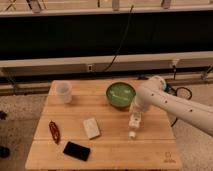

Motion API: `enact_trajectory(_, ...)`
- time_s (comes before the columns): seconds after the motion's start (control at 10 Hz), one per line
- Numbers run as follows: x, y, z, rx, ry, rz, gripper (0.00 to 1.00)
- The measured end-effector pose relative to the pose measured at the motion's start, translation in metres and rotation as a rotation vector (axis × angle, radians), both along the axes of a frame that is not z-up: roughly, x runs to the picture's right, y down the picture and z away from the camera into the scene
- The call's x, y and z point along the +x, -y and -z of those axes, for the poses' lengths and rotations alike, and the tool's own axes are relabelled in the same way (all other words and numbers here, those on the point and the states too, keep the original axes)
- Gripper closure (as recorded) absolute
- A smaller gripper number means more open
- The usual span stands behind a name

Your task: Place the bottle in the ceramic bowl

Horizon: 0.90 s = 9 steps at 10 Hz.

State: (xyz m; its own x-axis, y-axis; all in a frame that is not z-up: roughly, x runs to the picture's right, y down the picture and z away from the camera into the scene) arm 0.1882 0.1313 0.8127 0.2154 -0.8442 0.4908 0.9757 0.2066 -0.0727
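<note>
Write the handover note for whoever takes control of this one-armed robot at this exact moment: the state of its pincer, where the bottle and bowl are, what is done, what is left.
Pincer: shut on the small slim white plastic bottle, which hangs cap-down just above the wooden table, right of centre.
Round glossy green ceramic bowl: on the table's far side, just behind and left of the pincer; nothing visible inside.
Done: bottle grasped and lifted.
Left: carry the bottle back over the bowl, lower it, release.
Nearby: flat white rectangular block, translucent plastic cup, black phone and a red item, all to the left, out of the path.
</note>
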Motion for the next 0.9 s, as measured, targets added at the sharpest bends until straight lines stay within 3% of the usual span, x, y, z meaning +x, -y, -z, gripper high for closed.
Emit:
enact_trajectory(0.4, -0.014, 0.035, -0.018, 0.014, 0.012, 0.008, 0.99)
enact_trajectory(0.9, -0.023, 0.056, -0.03, 0.024, 0.024, 0.028, 0.99)
